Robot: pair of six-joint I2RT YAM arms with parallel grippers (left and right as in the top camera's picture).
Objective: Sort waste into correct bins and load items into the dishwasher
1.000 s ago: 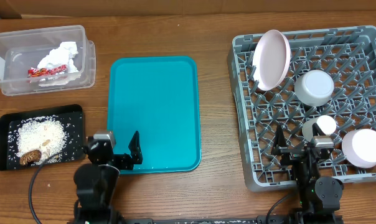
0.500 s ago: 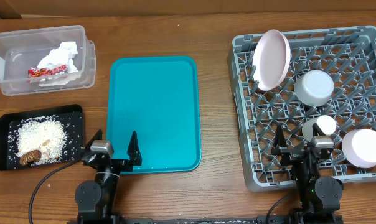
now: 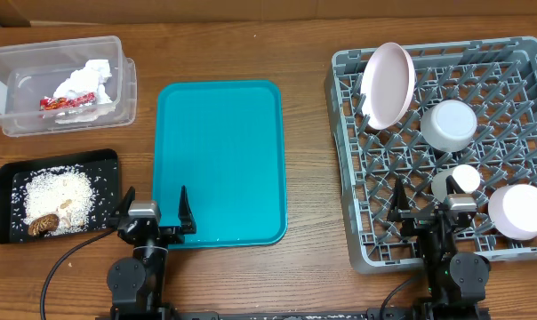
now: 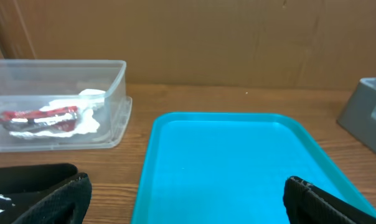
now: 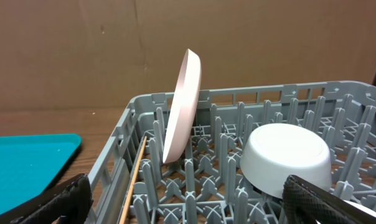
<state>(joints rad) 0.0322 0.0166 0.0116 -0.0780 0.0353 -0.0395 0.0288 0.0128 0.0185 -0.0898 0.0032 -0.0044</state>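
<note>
While the left gripper (image 3: pixel 154 212) is hanging wide open at the near edge of the teal tray (image 3: pixel 220 133) and the right gripper (image 3: pixel 426 210) is sitting spread apart over the grey dish rack (image 3: pixel 350 222), neither is holding anything. The napkin (image 3: pixel 86 80) and red-and-white wrapper (image 3: pixel 66 103) are lying in the clear tub (image 3: pixel 11 124), rice crumbs (image 3: pixel 60 194) are sitting in the black tray (image 3: pixel 4 178), and the pink plate (image 3: pixel 386 84), bowl (image 3: pixel 450 124), cup (image 3: pixel 465 180) and pink dish (image 3: pixel 520 211) are resting in the rack.

The serving tray (image 3: pixel 220 160) is teal, the rack (image 3: pixel 455 50) grey, the plate (image 3: pixel 386 84) pale pink, the shallow tray (image 3: pixel 9 204) black under white crumbs (image 3: pixel 57 191).
</note>
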